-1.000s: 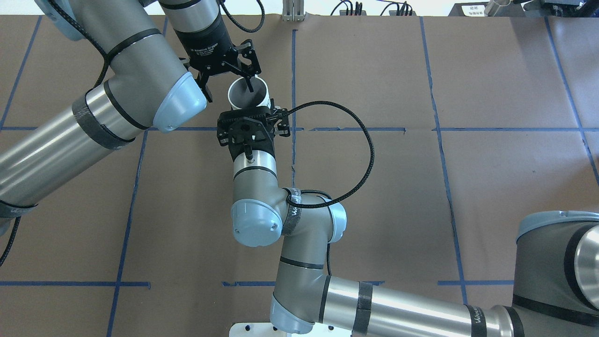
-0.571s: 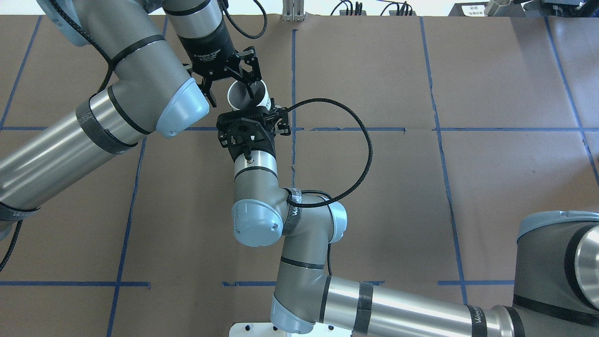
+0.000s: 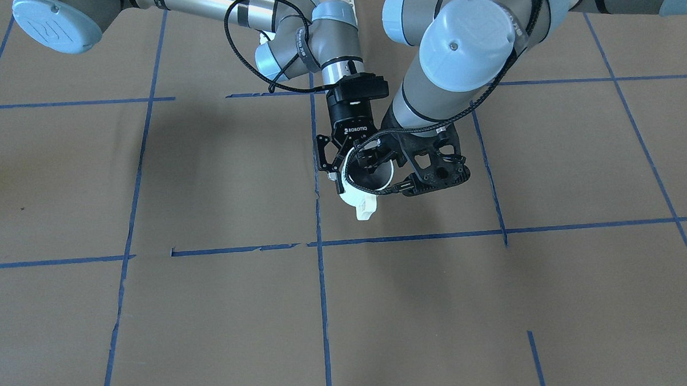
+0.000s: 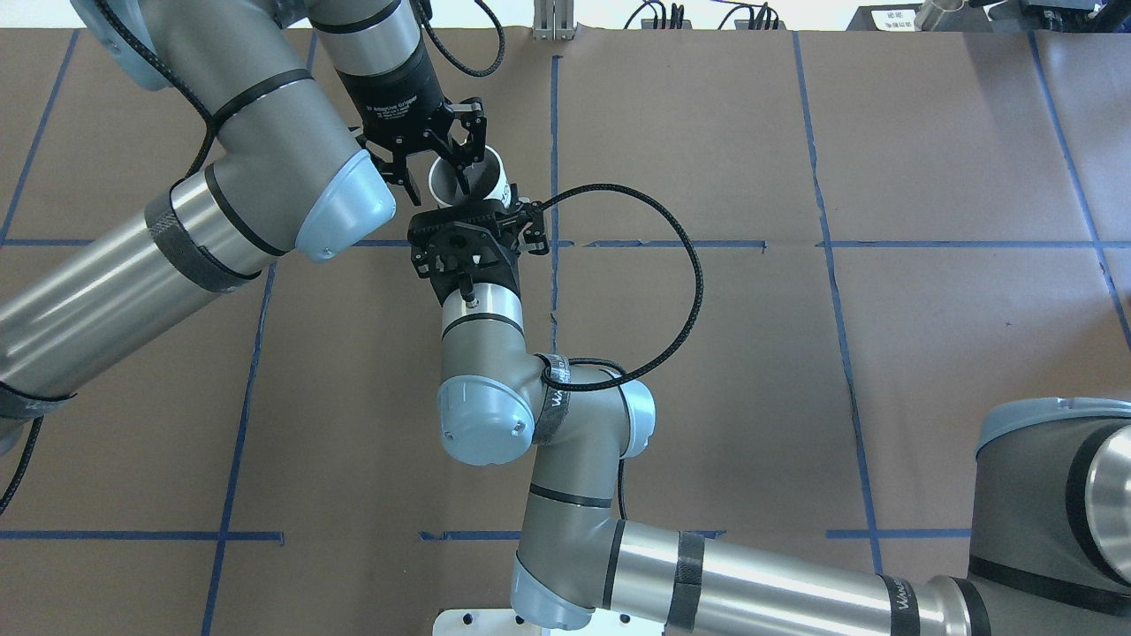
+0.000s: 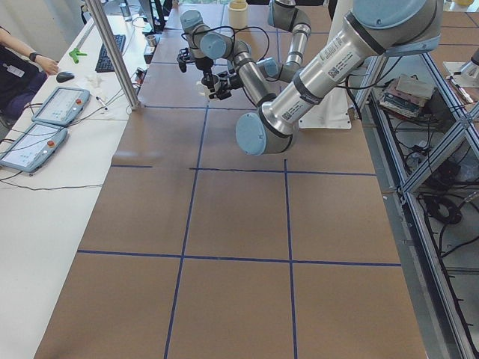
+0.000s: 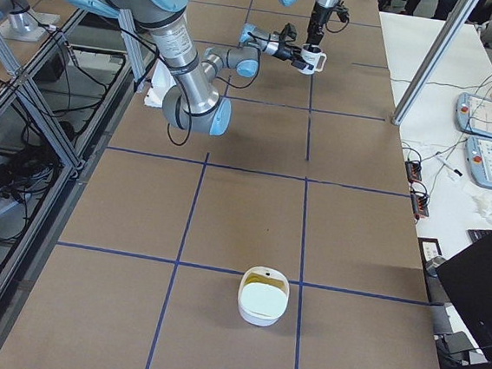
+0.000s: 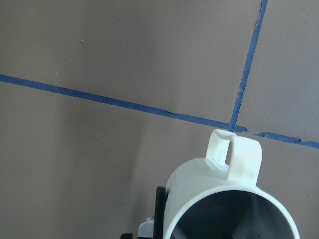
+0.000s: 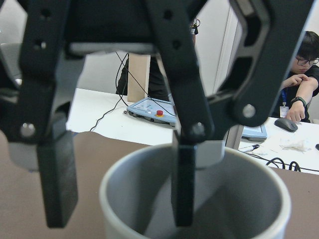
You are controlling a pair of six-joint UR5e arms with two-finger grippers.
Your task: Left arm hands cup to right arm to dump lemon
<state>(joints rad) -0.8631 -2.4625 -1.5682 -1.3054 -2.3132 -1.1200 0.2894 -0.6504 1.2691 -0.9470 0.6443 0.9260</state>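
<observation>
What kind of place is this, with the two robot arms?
Probably a robotics lab: a paper-covered table with a blue tape grid, teach pendants on a side desk, and a person sitting there.

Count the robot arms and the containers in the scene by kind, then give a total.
robot arms: 2 (left arm, right arm)
cup: 1
bowl: 1
total: 4
</observation>
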